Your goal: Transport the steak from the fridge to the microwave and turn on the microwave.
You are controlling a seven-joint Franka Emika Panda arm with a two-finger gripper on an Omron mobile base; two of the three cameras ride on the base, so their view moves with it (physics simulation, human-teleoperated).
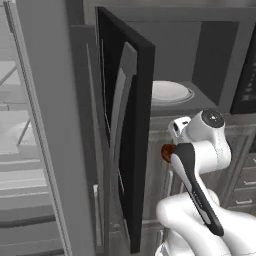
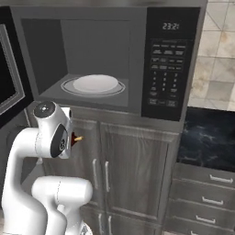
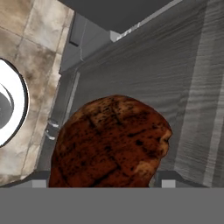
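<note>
The steak [image 3: 109,144], reddish-brown and glossy, is held in my gripper [image 3: 104,180], which is shut on it; the meat hides the fingertips. The steak [image 1: 166,152] hangs in front of the wood cabinet just below the microwave [image 2: 92,50], its orange tip [image 2: 78,137] poking out past my wrist. The microwave's black door [image 1: 130,125] stands swung open to the left. Inside its grey cavity a white plate sits on the round glass turntable [image 2: 95,84]. The fridge [image 1: 55,100] rises at the far left, with pale shelves [image 1: 15,150] showing beyond its grey side.
Grey-brown cabinet doors [image 2: 133,174] are under the microwave, with drawers [image 2: 206,193] to the right below a dark counter [image 2: 206,137]. The microwave's keypad panel [image 2: 167,69] is right of the cavity. The open door stands close on my arm's left.
</note>
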